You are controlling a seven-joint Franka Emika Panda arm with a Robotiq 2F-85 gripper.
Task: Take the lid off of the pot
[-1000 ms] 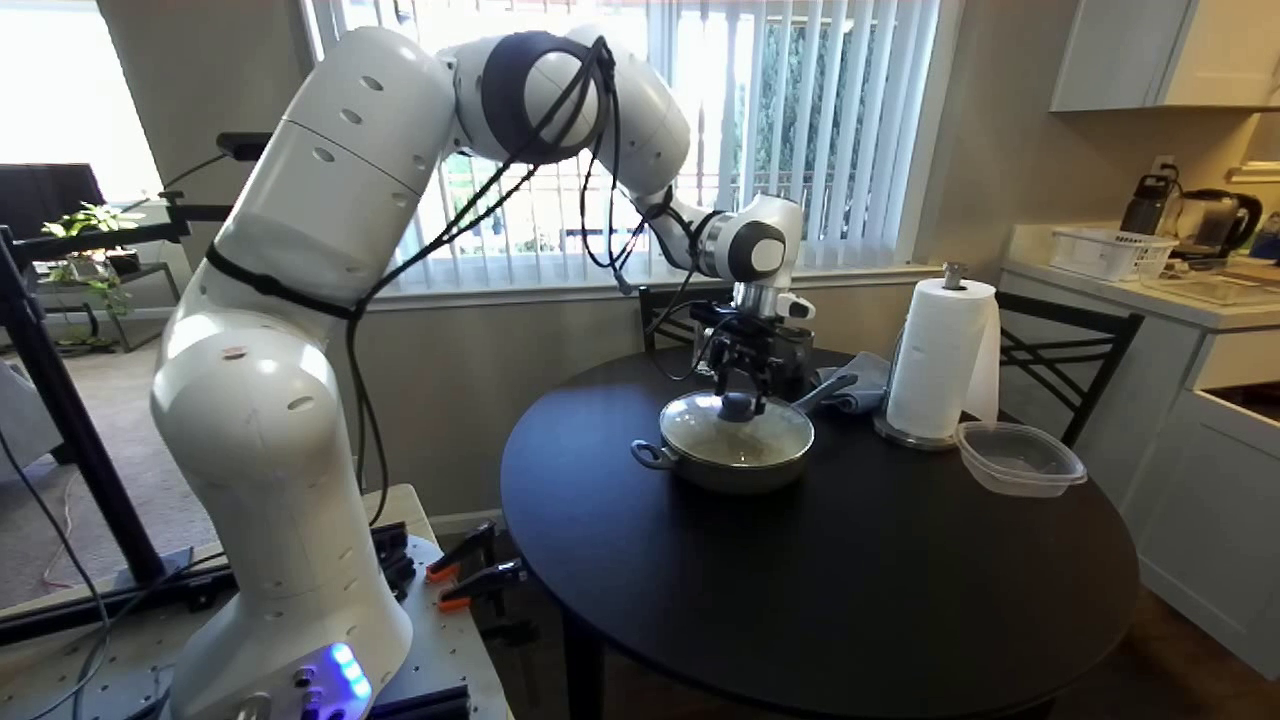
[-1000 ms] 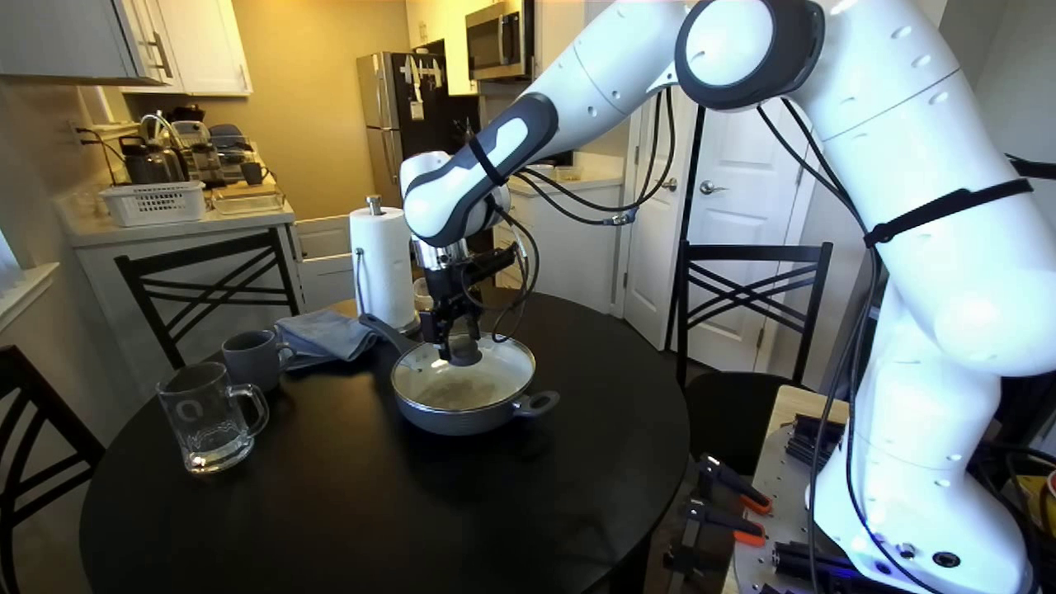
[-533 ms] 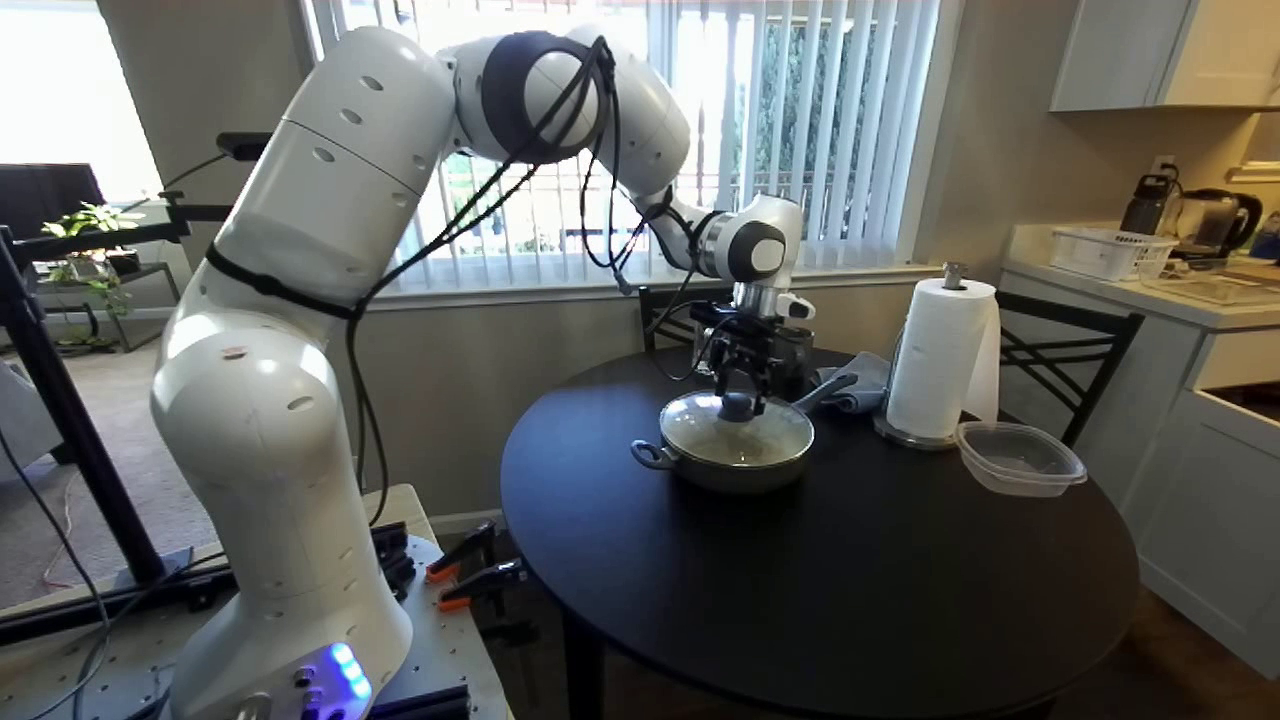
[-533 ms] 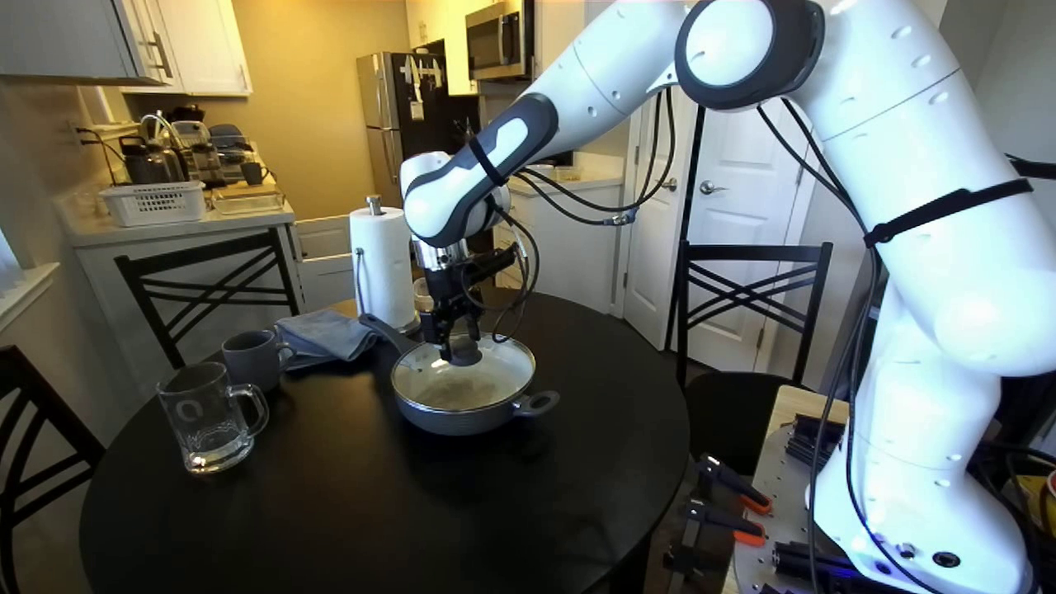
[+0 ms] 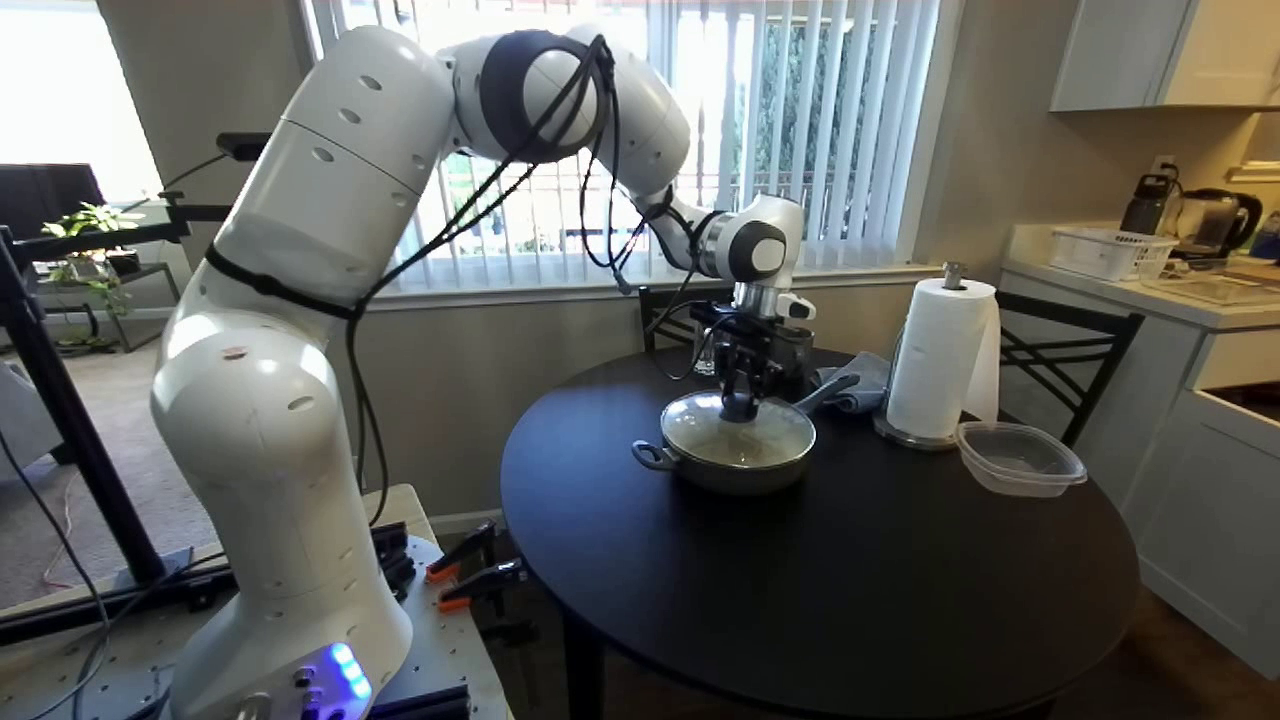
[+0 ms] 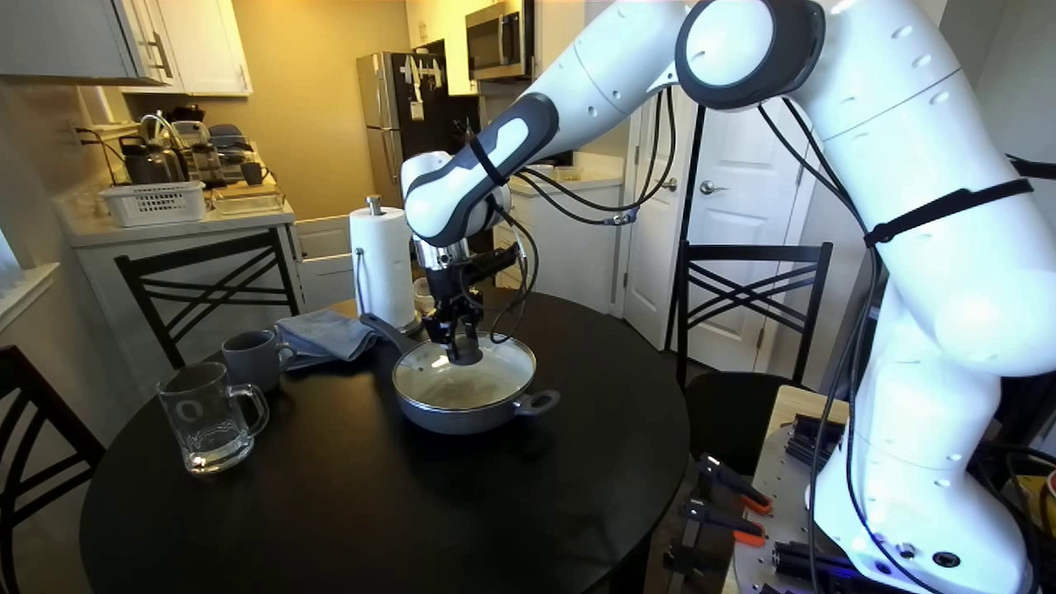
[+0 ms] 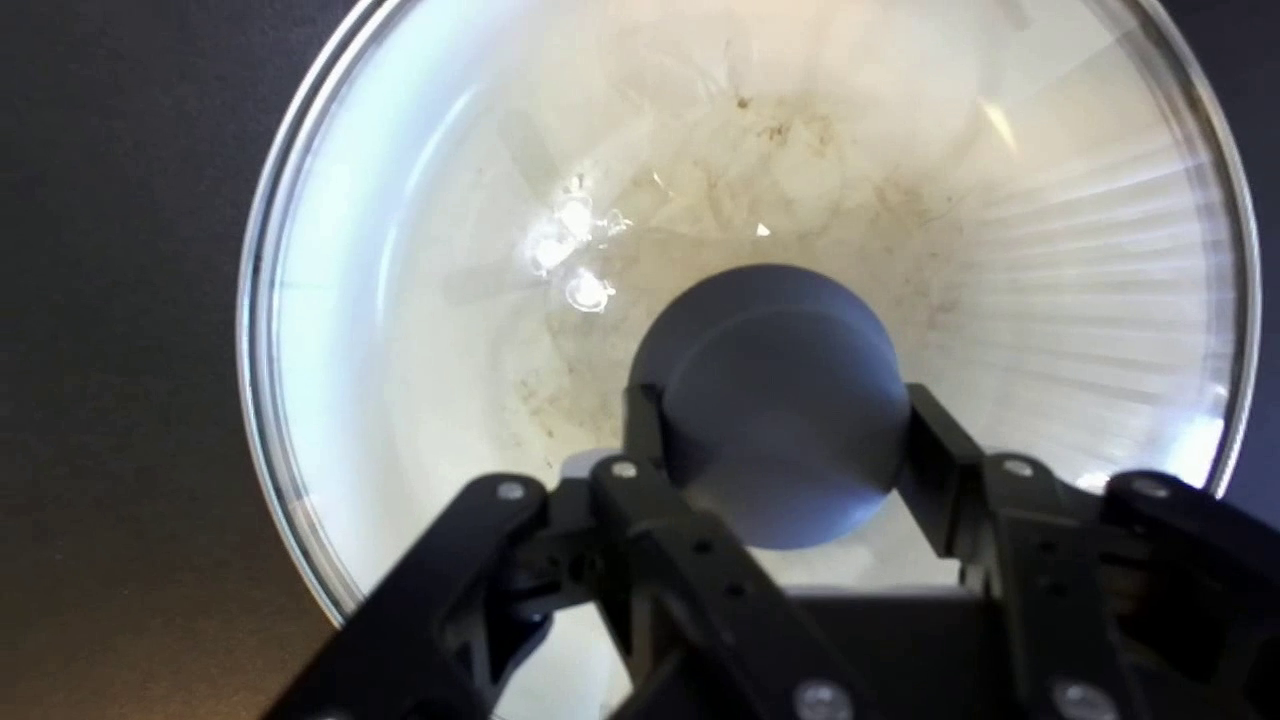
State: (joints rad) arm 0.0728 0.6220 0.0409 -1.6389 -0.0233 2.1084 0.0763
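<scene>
In an exterior view, the gripper (image 5: 740, 393) pointed down over the pot (image 5: 740, 482), its tips at the knob (image 5: 739, 409) in the middle of the lid (image 5: 750, 440). The lid lay on the pot's rim with no gap to be seen, and the pot stood on the dark table (image 5: 870, 590). In an exterior view, the lid likewise sat across the whole pot; a folded cloth (image 6: 326, 337) lay near the pot's long handle (image 6: 386, 332), and a glass mug (image 6: 206, 421) stood well apart. In the wrist view, the two fingers (image 7: 935, 470) met opposite sides of the knob, grasping it between them, and the lid's shiny edge showed on both sides. Judging by this, the reach and the grip were done, but the taking-off was not: the lid covered the pot. What seemed left was to raise it straight up until it cleared the rim, carry it aside and set it down, if the job was meant to go that far, before letting go.
</scene>
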